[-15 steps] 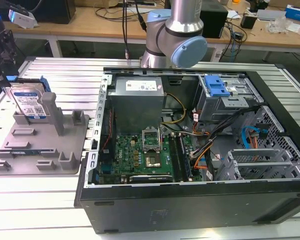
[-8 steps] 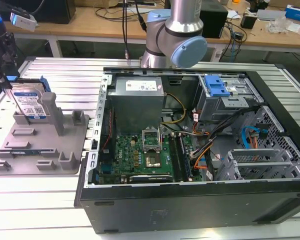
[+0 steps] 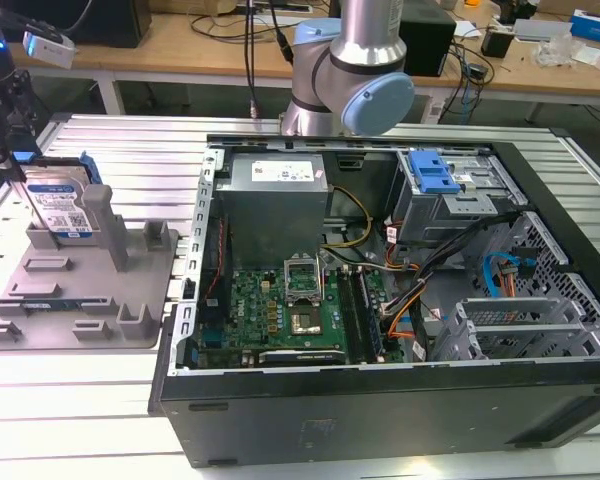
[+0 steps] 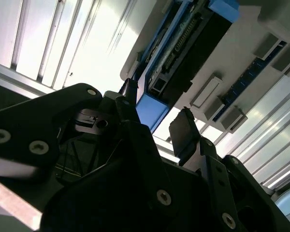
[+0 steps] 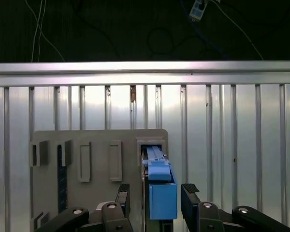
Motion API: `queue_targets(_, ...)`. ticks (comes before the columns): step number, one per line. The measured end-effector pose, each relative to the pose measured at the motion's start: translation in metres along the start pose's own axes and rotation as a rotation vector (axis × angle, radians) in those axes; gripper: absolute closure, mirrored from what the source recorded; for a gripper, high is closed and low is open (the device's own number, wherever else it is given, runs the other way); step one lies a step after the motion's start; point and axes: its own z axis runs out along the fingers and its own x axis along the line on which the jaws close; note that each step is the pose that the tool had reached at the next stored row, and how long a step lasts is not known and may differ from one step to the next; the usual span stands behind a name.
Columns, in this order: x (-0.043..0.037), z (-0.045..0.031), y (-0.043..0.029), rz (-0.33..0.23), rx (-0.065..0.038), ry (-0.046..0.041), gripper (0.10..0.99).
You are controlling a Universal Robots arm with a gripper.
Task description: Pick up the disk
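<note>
**Jaws straddle the standing disk**

Here's the flat, rectangular silver disk [image 3: 58, 205], with its white-and-blue label and blue plastic rails. It stands on edge in a slot of the grey plastic holder tray [image 3: 80, 310], far over on the exterior view's left. Its broad faces are upright and its thin upper edge points straight up at the tool.

Right above it hangs the black gripper [image 5: 156, 189]. The jaws are spread, one to each side of the blue rail, lined up across the disk's thickness, with its edge running lengthwise between them. In the first wrist view a sliver of gap shows on either side, so by my read they bracket the disk and pinch nothing yet.

Moving outward, a tall grey post [image 3: 100, 205] of the tray stands just beside the disk on the exterior view's right. It seems to sit at the disk's end, not against a face, and so out of the jaws' closing line. Lower posts dot the rest of the tray. The open black computer case [image 3: 380, 410], with its blue-latched drive cage [image 3: 435, 175], lies well apart. All of it sits on the slatted metal table [image 3: 80, 430].
</note>
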Motion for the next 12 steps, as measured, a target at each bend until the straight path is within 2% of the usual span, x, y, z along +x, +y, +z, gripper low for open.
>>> queue_targets(12,-0.0019,0.0109,0.0003,0.0,0.001,0.001,0.545)
